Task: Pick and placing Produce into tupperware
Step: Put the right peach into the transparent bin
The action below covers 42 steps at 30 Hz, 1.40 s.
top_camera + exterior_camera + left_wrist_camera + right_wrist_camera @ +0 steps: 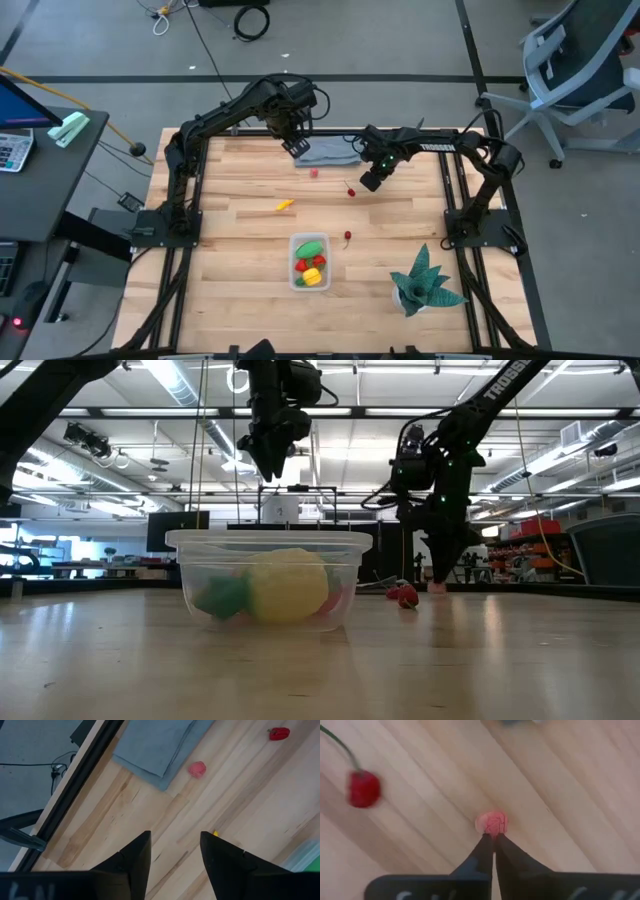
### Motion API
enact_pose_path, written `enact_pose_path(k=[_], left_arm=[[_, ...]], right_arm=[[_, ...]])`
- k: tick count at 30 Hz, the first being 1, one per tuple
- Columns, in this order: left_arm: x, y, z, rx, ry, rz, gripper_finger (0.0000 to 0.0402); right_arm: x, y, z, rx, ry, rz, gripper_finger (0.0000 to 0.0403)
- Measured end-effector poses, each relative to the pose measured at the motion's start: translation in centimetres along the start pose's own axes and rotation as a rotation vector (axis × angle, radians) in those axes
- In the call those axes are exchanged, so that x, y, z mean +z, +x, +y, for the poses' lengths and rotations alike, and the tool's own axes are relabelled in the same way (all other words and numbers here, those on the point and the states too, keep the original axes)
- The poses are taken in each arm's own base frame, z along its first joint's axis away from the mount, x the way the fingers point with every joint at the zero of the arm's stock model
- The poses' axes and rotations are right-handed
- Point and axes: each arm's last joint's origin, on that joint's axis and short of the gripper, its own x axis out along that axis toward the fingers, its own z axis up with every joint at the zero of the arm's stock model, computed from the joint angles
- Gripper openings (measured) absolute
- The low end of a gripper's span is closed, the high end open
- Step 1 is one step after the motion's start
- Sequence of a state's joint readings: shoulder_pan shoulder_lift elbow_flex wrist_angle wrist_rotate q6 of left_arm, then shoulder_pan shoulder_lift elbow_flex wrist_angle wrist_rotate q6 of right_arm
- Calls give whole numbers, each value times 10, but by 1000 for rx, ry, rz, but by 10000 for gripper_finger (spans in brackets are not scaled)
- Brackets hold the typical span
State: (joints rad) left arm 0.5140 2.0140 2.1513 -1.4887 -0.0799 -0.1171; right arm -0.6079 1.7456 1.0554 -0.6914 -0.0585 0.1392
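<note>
The tupperware (pixel 309 261) sits on the wooden table (pixel 230 250); left fingers (pixel 135 855) parted, right fingers (pixel 487 851) pressed together.

Bright, even overhead light from ceiling strip lights (pixel 180 390). Wooden surface (pixel 240 250) shows soft glare in the low view, shadows faint. Low view: tupperware (pixel 268 582) sharp, room behind soft. Right wrist view blurry overall: cherry (pixel 364 789) smeared, fingers (pixel 482 857) out of focus. Left wrist view is sharper.
</note>
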Motion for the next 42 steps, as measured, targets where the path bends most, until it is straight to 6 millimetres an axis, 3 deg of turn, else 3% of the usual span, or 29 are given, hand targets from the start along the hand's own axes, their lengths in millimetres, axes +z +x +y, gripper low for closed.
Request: enact_pose_path(k=[3,8,11,15,18,20,24,28,35,42], left_arm=[[0,0,0,0,1,1,173],[-1,-1,0,1,7,3,172],[-3,-6,2,2,24,-8,172],[-7,-18,12,8,23,-35,172],[-13,-30,22,12,-2,-61,172],[-16,-37,26,14,-26,-69,172],[-19,-42,30,15,-48,-80,172],[-19,-42,30,14,-47,-81,172],[-19,-43,27,12,-39,-82,172],[-19,-43,27,12,-38,-82,172]], right_arm=[[2,-13,10,93,26,-71,10],[0,-56,45,305,-32,-252,5],[-6,-83,80,436,-144,-392,5],[-20,-98,138,538,-364,-562,3],[-31,-89,181,584,-469,-635,3],[-37,-73,200,581,-506,-602,2],[-32,-38,223,557,-526,-506,2],[-20,-19,245,579,-586,-445,2],[-11,-12,272,544,-695,-338,18],[-3,-13,281,441,-707,-338,81]])
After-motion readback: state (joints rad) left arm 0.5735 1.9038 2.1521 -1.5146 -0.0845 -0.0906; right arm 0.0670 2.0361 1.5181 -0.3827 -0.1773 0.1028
